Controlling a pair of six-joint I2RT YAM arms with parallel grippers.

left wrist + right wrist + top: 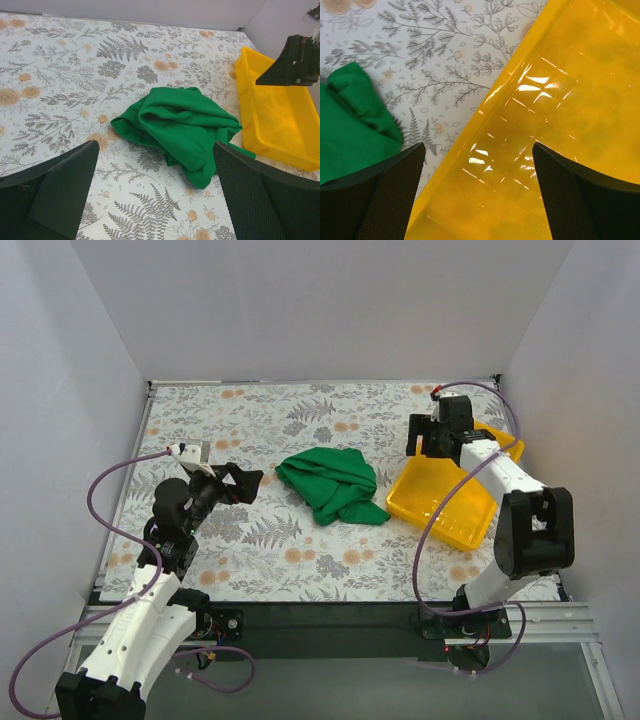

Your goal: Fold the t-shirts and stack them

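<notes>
The soft green t-shirt (333,485) lies in a crumpled heap mid-table (300,550) on the fern print, with a glossy yellow plastic tray (440,505) at its 3 o'clock. The left gripper (155,146), at the shirt's 9 o'clock, has its fingers spread wide and empty. The right gripper (479,145), over the tray's edge, is equally wide.

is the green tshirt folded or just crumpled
Crumpled, not folded: the green t-shirt lies in a bunched heap with uneven creases on the table, beside the yellow tray, not in it.
</notes>
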